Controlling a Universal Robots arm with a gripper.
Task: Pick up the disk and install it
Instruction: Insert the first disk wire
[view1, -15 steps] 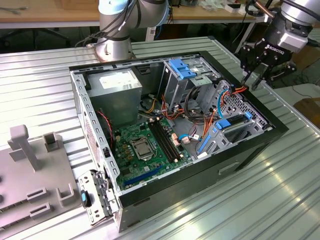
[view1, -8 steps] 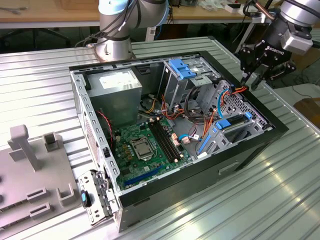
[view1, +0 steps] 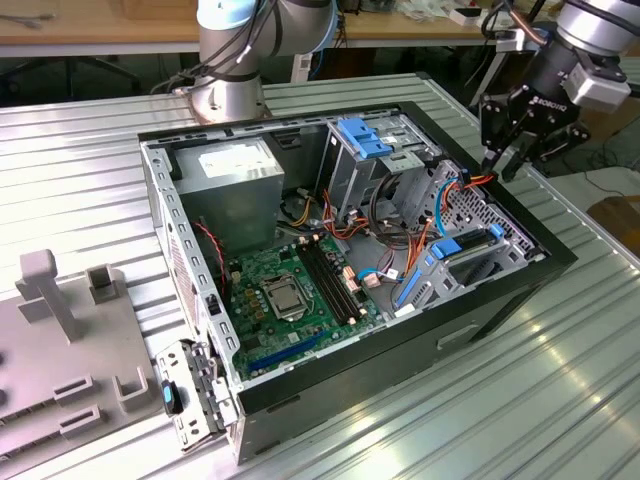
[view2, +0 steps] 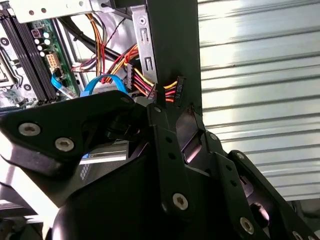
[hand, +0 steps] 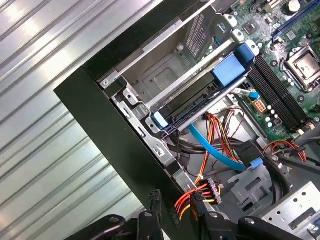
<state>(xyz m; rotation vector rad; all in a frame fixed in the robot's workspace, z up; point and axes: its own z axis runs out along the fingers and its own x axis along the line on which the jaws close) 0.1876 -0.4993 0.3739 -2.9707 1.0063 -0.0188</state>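
On the exterior view's left, a grey plastic fixture block (view1: 60, 300) lay on the ribbed metal table (view1: 90, 140). Beside it stood the open black computer case (view1: 480, 310) with its green motherboard (view1: 290, 285). Further right, the dark flat disk with blue plastic rails (view1: 452, 248) sat in the grey metal bay (hand: 165, 75) inside that case. My black claw (view1: 507, 168) hung over the case's rim, apart and empty, near red and yellow wires (hand: 200, 192).

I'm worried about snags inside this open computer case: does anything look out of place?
One thing: a black power connector with red, yellow and orange wires lies loose over the black case rim, close beside the pincer. It appears plugged into nothing.
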